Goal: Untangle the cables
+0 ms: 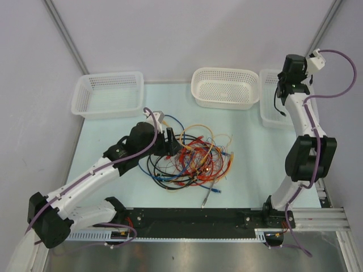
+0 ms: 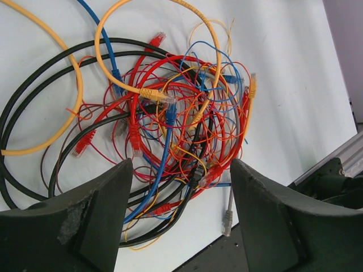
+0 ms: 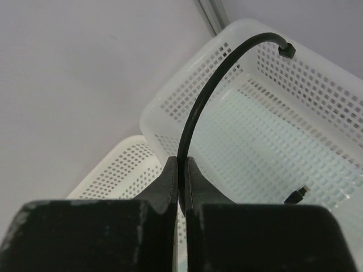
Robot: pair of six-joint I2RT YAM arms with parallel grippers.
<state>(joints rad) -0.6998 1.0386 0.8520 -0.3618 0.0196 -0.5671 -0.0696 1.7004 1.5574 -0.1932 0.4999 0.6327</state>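
"Looking from overhead, what did you make of the left claw (image 1: 170, 141)?"

"It hung well above the table, just beside the heap of cables (image 1: 195, 157), which lay spread ahead of it on the table (image 1: 249, 170). That arm reached out from its base, forearm nearly level, wrist turned in toward the pile. The right claw (image 1: 289, 75) was held high on an arm stretched out forward, a black cable (image 1: 277, 105) dangling beneath it over the right-hand basket (image 1: 266, 113)."

"And through the left wrist camera?"

"Its fingers (image 2: 96, 218) stood wide apart, holding nothing. The tangle filled the space ahead of and between them, with red, orange, blue, yellow and black loops knotted together. I judged the step was choosing one strand. Better to take an outlying loop, such as the yellow cable (image 2: 78, 90) ahead and to the claw's left. The dense red knot straight in front looked a poor pick. Lifting slowly would let the rest slide free instead of tightening."

"The right wrist camera?"

"Fingers pinched tight on the black cable, which arched up and away from the tips, its plug (image 3: 287, 50) in the air. The basket sat below and beyond the claw, a small dark plug end (image 3: 298, 195) showing inside it. I reckoned it should lower before letting go, so the cable dropped inside, not over the rim."
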